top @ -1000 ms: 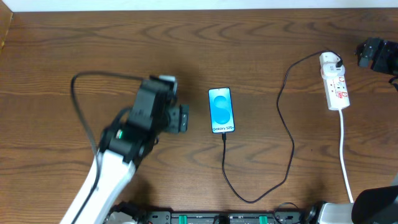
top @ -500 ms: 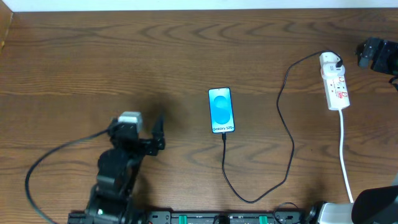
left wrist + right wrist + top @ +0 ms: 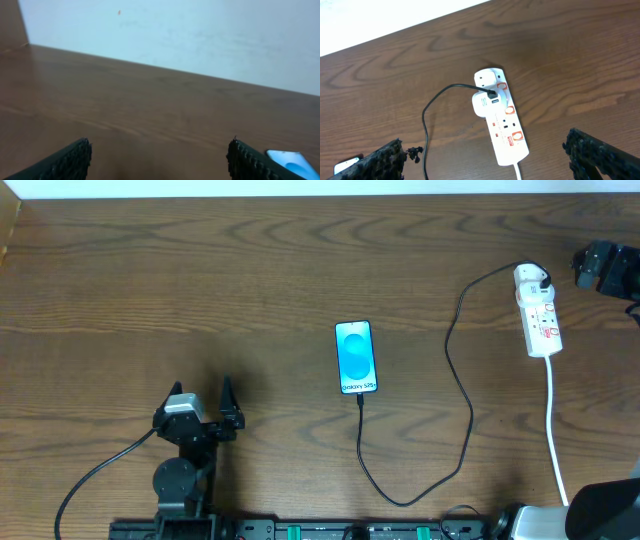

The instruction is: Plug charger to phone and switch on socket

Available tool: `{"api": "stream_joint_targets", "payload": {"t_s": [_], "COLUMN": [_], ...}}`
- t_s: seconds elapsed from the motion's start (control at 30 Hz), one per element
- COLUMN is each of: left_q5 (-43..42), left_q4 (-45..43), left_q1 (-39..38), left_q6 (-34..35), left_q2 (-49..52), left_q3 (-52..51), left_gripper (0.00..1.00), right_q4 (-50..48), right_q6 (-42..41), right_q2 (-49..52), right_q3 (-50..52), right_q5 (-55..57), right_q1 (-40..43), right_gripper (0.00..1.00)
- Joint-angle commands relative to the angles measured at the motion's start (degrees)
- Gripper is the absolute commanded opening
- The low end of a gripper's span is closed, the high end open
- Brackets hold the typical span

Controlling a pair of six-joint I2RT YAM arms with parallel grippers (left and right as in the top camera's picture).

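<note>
The phone [image 3: 357, 357] lies screen up at the table's middle, bright blue. The charger's black cable [image 3: 468, 415] touches the phone's bottom edge with its tip, loops toward the front and runs up to a white plug [image 3: 534, 278] seated in the socket [image 3: 541, 317], a white power strip at the far right. My left gripper [image 3: 200, 410] is open and empty at the front left, well apart from the phone. My right gripper [image 3: 487, 150] is open and empty, hovering above the socket [image 3: 502, 125] with its red switches. In the left wrist view my gripper [image 3: 160, 152] is open over bare wood.
The strip's white cord [image 3: 553, 430] runs from the socket toward the front right edge. A light wall borders the table's far side [image 3: 175, 35]. A corner of the phone [image 3: 295, 161] shows beside my left gripper's right finger.
My left arm has pulled back from beside the phone to the front left edge, its gripper open and empty. The right arm, phone, cable and socket have not moved.
</note>
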State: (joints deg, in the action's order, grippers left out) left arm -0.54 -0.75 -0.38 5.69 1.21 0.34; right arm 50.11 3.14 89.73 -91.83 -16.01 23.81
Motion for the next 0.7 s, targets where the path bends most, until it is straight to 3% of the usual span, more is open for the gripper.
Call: {"api": "stream_joint_targets", "payload": {"t_s": [0.0,0.67], "left_q5": [-0.46,0.35], "left_q4": [3.21,4.94], "left_q1": [1.03,1.07], "left_q6": [-0.96,-2.91], "left_q2": [-1.18,-1.07], "left_q3": [-0.11,-0.11], "left_gripper": [0.87,0.87], "right_q4": [0.11,0.11], "right_q6": [-0.52,-0.52], "right_q2": [-0.26,-0.26], "right_q3": [-0.09,-0.09], "right_q5": [-0.15,-0.15], "right_q1": [0.11,0.11], "right_gripper": [0.99,0.99]}}
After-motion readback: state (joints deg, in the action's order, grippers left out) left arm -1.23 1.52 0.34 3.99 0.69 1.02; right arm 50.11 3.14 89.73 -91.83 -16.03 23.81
